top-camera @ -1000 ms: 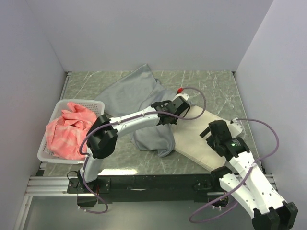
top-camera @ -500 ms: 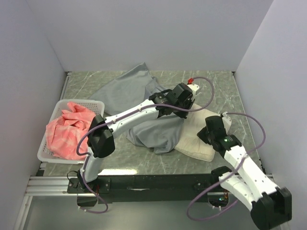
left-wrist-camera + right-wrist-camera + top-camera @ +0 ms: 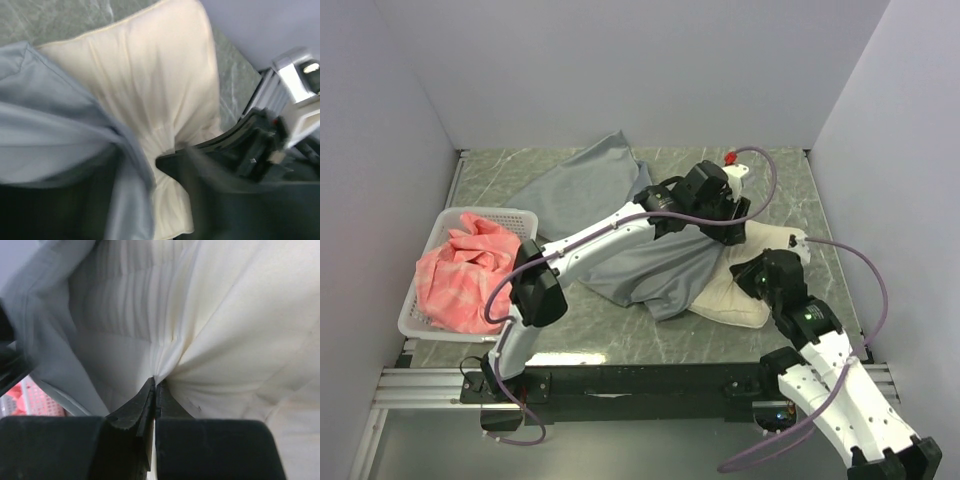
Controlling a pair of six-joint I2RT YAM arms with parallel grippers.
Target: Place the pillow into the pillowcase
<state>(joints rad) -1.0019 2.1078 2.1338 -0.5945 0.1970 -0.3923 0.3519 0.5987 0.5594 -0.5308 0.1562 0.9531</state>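
The cream pillow [image 3: 738, 295] lies at the right of the table, its left part under the grey pillowcase [image 3: 630, 255]. In the left wrist view the pillow [image 3: 150, 85] fills the middle and the pillowcase [image 3: 50, 135] drapes over my left finger. My left gripper [image 3: 732, 222] [image 3: 120, 170] hangs above the pillow's far end, jaws apart, blurred by motion. My right gripper [image 3: 772, 275] [image 3: 156, 385] is shut on a pinch of the pillow [image 3: 235, 340] near its right edge, and the pillowcase [image 3: 45, 335] hangs at the left of that view.
A white lattice basket [image 3: 415, 318] holding a pink-red checked cloth [image 3: 460, 275] stands at the left edge. Grey walls close the table on three sides. The right arm's white links [image 3: 295, 75] show close beside the left gripper.
The left arm swung right and back, pulling the pillowcase over the pillow, and its jaws have parted. The right gripper shut on the pillow and pushed it leftward, bunching it.
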